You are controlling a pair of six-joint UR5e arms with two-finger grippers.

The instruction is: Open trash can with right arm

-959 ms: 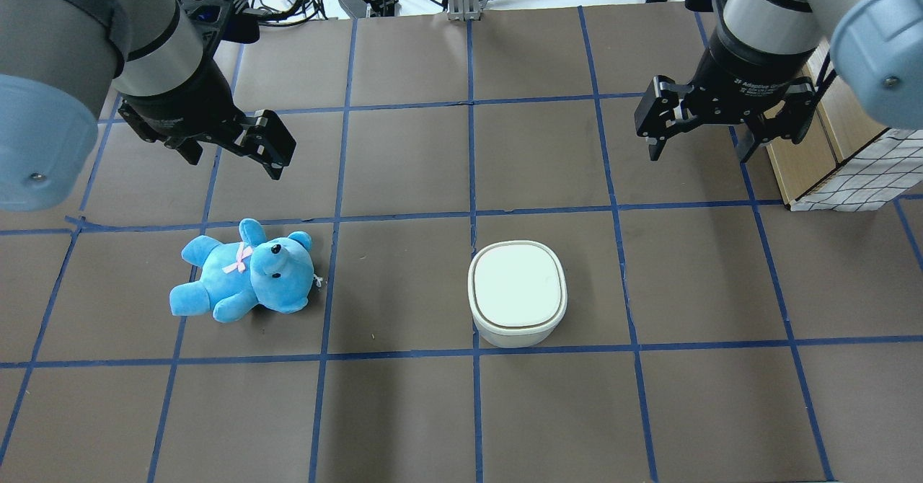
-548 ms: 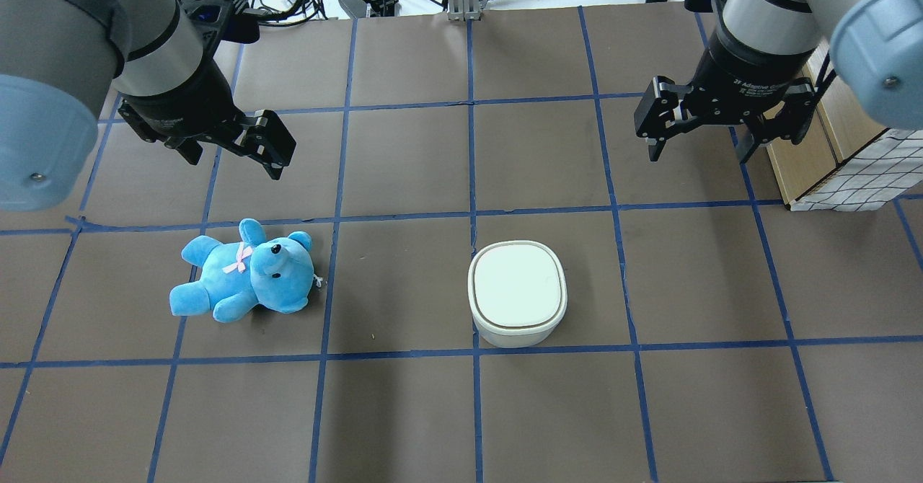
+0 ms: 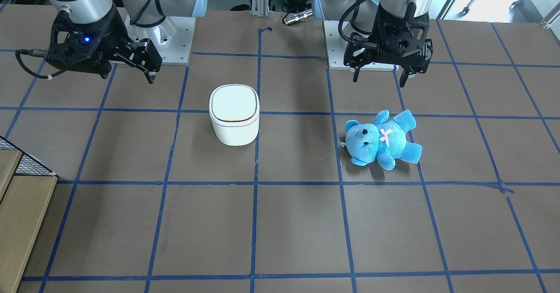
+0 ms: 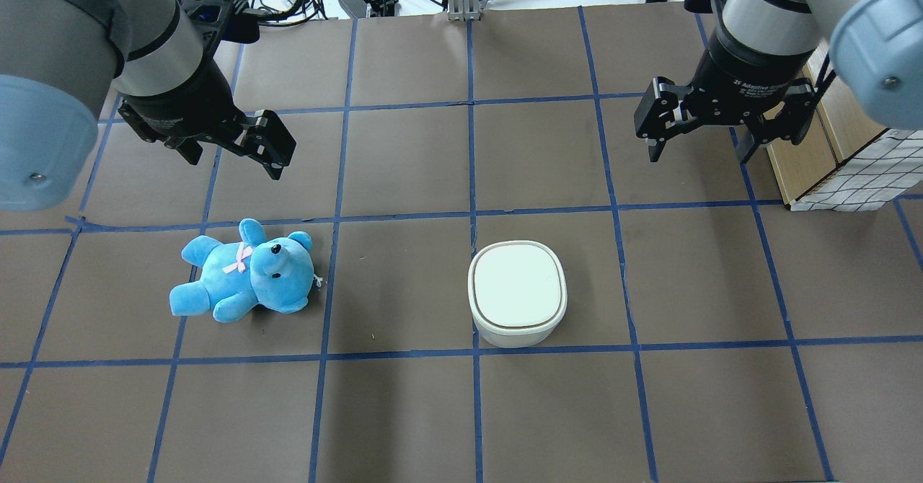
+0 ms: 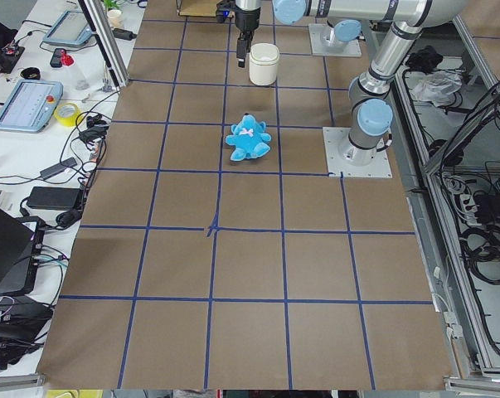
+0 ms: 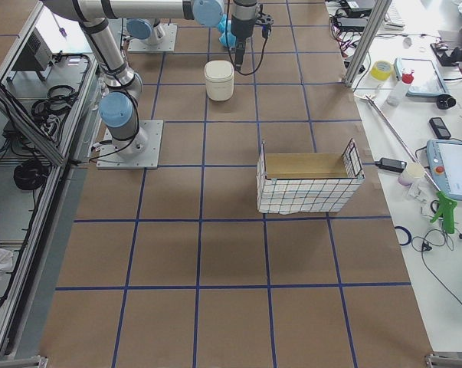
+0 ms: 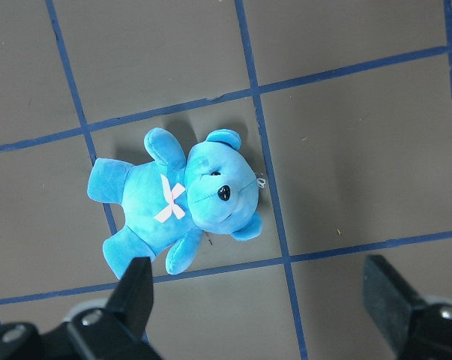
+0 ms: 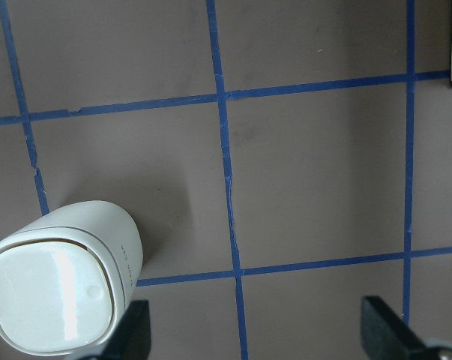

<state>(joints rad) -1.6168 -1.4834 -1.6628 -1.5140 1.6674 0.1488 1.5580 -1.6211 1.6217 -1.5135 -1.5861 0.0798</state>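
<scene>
The white trash can (image 4: 517,285) stands on the table with its lid shut; it also shows in the front view (image 3: 234,109) and at the lower left of the right wrist view (image 8: 53,300). My right gripper (image 4: 698,153) is open and empty. It hangs above the table behind and to the right of the can, well apart from it. In the front view the right gripper (image 3: 127,75) shows a blue light. My left gripper (image 4: 234,166) is open and empty above a blue teddy bear (image 4: 245,274).
A wire-and-wood basket (image 4: 844,151) stands on the right part of the table, close beside my right gripper. The teddy bear (image 7: 181,202) lies on its back to the left of the can. Cables and tools lie beyond the table's far edge.
</scene>
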